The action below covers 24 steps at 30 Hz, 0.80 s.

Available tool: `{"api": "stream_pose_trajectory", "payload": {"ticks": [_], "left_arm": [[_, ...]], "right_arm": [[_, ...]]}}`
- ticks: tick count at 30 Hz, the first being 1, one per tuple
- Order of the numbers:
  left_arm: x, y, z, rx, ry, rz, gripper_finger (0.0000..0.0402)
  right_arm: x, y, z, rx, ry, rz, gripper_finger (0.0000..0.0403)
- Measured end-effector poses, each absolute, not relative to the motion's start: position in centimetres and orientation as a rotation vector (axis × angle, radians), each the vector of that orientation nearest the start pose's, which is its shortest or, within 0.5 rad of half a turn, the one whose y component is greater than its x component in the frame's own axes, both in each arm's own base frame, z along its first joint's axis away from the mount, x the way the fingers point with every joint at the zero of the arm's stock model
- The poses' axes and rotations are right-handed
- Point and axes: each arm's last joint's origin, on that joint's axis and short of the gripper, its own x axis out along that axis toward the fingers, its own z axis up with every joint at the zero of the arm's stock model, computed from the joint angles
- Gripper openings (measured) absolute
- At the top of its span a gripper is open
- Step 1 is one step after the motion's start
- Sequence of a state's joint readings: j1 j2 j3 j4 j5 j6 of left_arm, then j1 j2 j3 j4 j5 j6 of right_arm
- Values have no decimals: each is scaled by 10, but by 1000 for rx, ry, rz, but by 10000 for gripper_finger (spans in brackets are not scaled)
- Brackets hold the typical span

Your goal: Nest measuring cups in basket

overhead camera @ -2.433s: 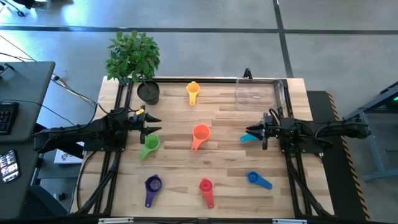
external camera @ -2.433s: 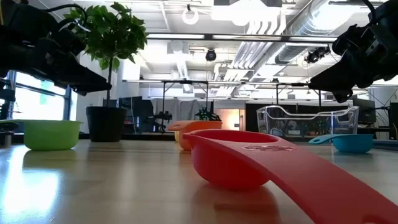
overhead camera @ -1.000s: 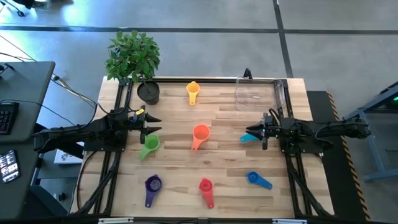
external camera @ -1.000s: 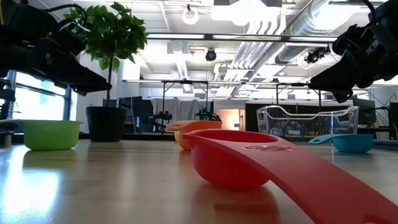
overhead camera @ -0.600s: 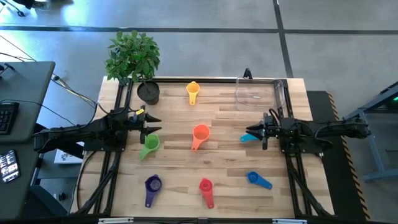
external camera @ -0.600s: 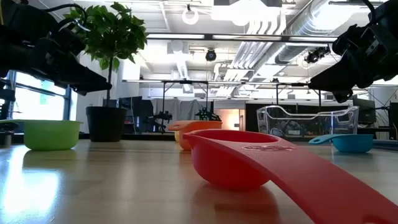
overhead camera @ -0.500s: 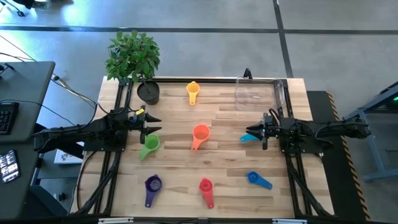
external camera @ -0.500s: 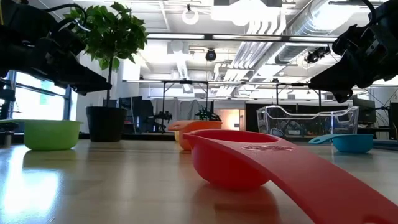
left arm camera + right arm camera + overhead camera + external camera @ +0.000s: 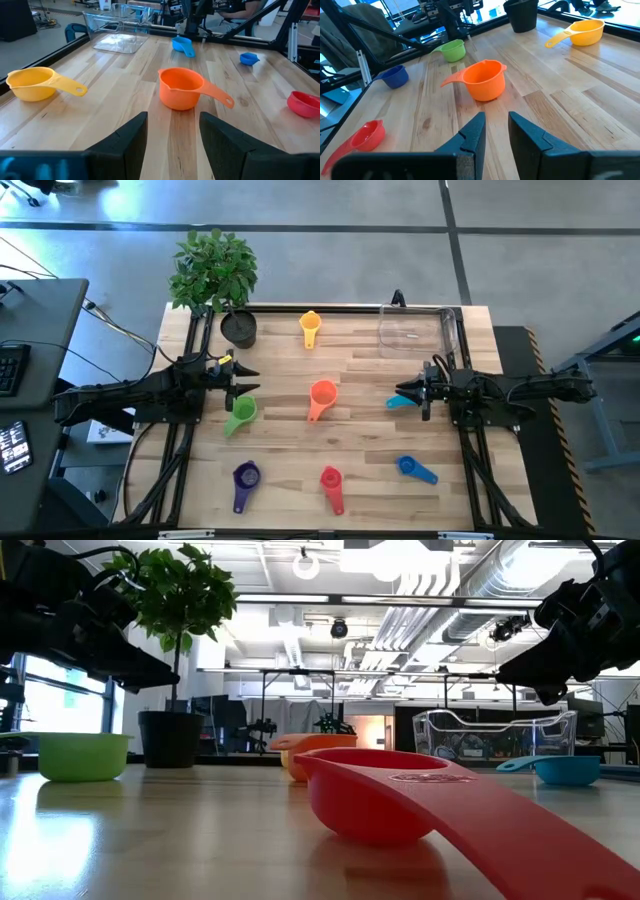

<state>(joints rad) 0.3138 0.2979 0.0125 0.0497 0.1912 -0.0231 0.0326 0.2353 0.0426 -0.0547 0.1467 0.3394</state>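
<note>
Seven measuring cups lie apart on the table, each resting on its base: yellow, orange, green, light blue, blue, red and purple. The clear basket stands at the far right. My left gripper hovers open at the left side, above the table just beyond the green cup. My right gripper hovers open at the right side, over the light blue cup. Both wrist views face the orange cup between open fingers.
A black pot with a leafy plant stands at the far left corner, near the yellow cup. Dark rails run along the table's left and right sides under the arms. Bare wood shows around the orange cup and along the near edge between cups.
</note>
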Motion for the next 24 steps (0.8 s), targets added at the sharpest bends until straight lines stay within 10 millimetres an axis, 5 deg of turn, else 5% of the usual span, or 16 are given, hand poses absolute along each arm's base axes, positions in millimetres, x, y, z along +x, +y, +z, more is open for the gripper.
{"api": "stream_pose_trajectory", "payload": {"ticks": [24], "left_arm": [[109,30,147,-168,222,135,170]], "right_arm": [[109,0,155,311,206,-139,75]]}}
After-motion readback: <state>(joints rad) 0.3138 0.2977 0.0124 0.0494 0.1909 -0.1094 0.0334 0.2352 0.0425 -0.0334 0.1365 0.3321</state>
